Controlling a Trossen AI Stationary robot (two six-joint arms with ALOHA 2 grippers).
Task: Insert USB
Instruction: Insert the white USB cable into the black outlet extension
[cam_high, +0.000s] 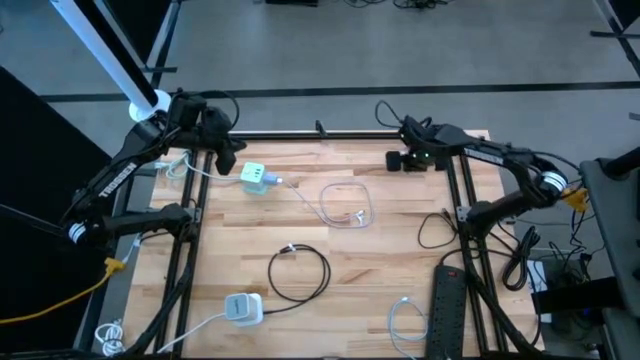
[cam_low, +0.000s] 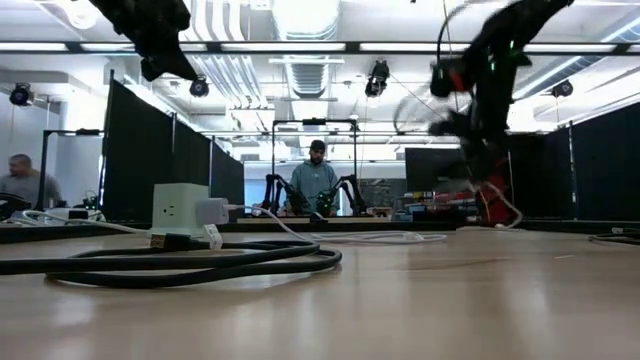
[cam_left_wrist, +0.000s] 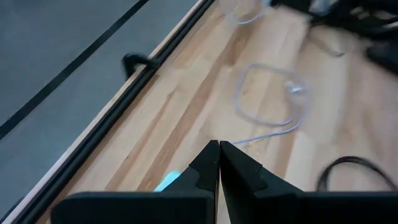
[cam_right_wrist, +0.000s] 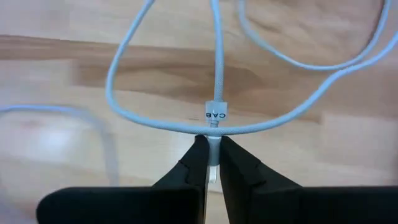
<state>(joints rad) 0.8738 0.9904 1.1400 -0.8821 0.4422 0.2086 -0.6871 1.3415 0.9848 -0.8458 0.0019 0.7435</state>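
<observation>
A pale green charger cube (cam_high: 256, 177) (cam_low: 180, 207) stands on the wooden table toward its far left. A white USB cable (cam_high: 345, 205) runs from it into a loop lying on the wood. My left gripper (cam_high: 226, 152) (cam_left_wrist: 219, 163) hovers shut just beyond the cube's far left side, and a sliver of the cube (cam_left_wrist: 168, 182) shows beside its fingers. My right gripper (cam_high: 400, 160) (cam_right_wrist: 212, 160) shows at the table's far edge in the high view and raised in the low view. In its wrist view it is shut on a white cable's plug end. My right gripper pinches the white plug (cam_right_wrist: 213, 155) of a cable between its two fingertips, just behind the label sleeve (cam_right_wrist: 216, 113). The fingers lie along the cable's line. The cord runs on ahead of the fingers and crosses another strand (cam_right_wrist: 155, 121) over the wood. The high view does not show this contact.
A black cable coil (cam_high: 300, 272) (cam_low: 190, 262) lies mid-table toward the near side. A white charger (cam_high: 241, 307) sits near the near edge, with a black power strip (cam_high: 448, 305) and another white cable (cam_high: 405, 320) at near right. People (cam_low: 316, 180) stand beyond the table.
</observation>
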